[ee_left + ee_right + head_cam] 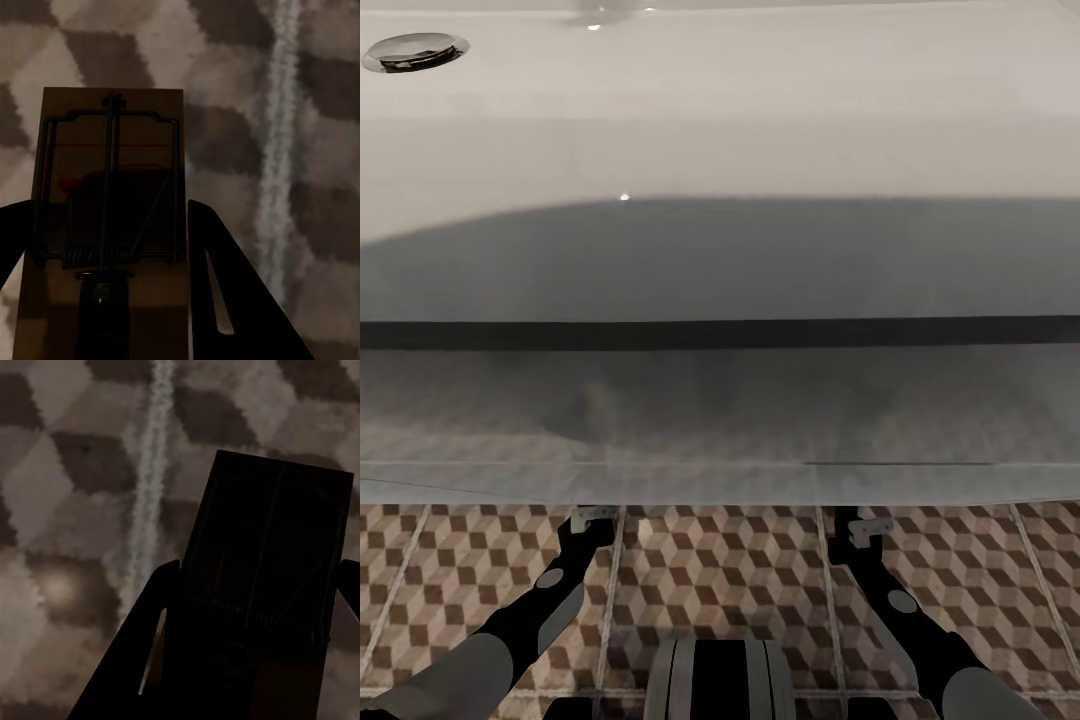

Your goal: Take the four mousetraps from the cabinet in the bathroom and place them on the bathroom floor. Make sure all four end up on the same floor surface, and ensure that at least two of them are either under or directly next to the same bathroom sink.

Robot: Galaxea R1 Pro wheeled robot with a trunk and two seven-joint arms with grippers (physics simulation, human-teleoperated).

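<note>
Brown wood fills the space between both sets of fingers: your left end effector (pixel 112 300) is closed around a mousetrap (pixel 109 187), a flat rectangular board with a thin wire bow, a coil spring and a faint red mark, and your right end effector (pixel 247 660) is closed around a second mousetrap (pixel 274 555), shaded so dark that only the wire outline reads. Each board sticks out forward past the fingertips, over the tiles.

Beyond both end effectors lies the bathroom floor (pixel 720 580), matte tiles printed with brown, beige and white cubes and split by pale grout lines. From the head camera, both arms reach in under the front edge of the sink (pixel 760 150), a smooth glossy white basin with a chrome drain (pixel 412 50) far off to the left.

You seem to be at the placing step, already under the sink. Lower each wrist until the board's far edge meets the tile, level it flat, then part the fingers and draw straight back so they don't drag the light board along. How close the boards are to the floor is hard to tell, so go slowly and keep both traps under the basin, apart from each other.
</note>
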